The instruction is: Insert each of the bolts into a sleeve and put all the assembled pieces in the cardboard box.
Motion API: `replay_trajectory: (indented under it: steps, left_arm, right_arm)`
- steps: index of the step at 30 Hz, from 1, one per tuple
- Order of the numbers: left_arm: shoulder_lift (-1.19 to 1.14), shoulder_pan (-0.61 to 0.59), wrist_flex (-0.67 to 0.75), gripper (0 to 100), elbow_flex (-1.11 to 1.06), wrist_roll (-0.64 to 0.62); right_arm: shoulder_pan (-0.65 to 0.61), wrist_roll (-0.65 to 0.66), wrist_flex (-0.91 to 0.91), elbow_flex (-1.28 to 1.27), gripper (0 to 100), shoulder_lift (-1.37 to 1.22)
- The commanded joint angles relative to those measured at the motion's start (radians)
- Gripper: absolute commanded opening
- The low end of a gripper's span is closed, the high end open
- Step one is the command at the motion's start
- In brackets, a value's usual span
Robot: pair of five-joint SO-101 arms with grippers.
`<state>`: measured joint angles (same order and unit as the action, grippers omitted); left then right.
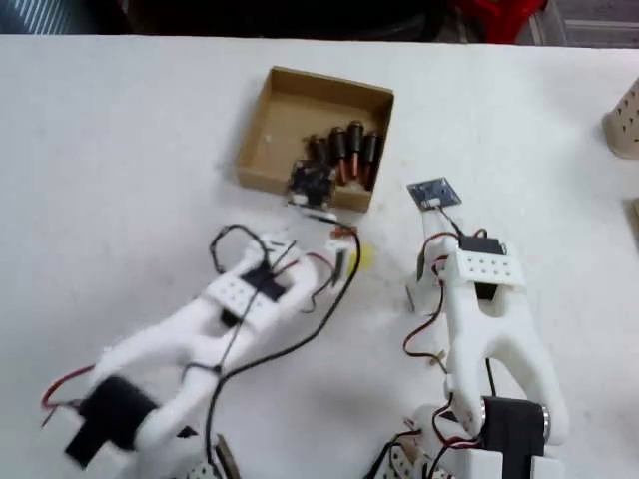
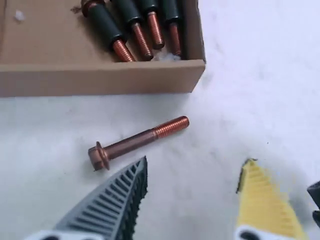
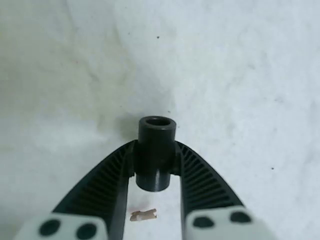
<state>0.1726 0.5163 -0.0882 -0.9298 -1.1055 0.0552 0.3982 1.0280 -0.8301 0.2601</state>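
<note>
Sleeve [image 3: 156,152] pinched between right jaws — bolt [image 2: 137,142] just beyond spread left jaws.

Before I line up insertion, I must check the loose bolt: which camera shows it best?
Left wrist view: the bolt lies whole, head to thread, beside the cardboard box. The high view gives an orange speck by the left claw. The right wrist view faces the sleeve in the right claw.

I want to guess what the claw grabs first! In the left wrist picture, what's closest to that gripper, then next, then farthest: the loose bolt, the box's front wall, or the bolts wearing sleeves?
Counting out from the open left gripper:
1. Loose bolt, lying on the table just ahead of the fingertips.
2. Cardboard box front wall, beyond the bolt.
3. Assembled pieces, inside the box behind that wall.
</note>
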Motion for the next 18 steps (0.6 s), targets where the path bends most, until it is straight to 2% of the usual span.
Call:
replay_trajectory:
  steps: [1,5,11,14,18]
  left_arm:
    - [-0.272,-0.042,-0.068,24,0.272,-0.074]
    - [-0.335,-0.059,-0.187,26,0.399,-0.129]
    - [-0.325,-0.074,-0.272,28,0.422,-0.141]
    - [-0.351,-0.094,-0.324,23,0.453,-0.141]
    - [-0.412,-0.139,-0.367,12,0.506,-0.143]
  right_arm:
    - [0.008,0.0,-0.013,0.006,1.6,0.042]
    - [0.004,0.0,-0.015,0.006,1.6,0.042]
    - [0.004,0.049,-0.035,-0.002,1.6,0.042]
    - [0.002,0.054,-0.035,-0.009,1.6,0.042]
    - [0.002,0.054,-0.035,-0.009,1.6,0.042]
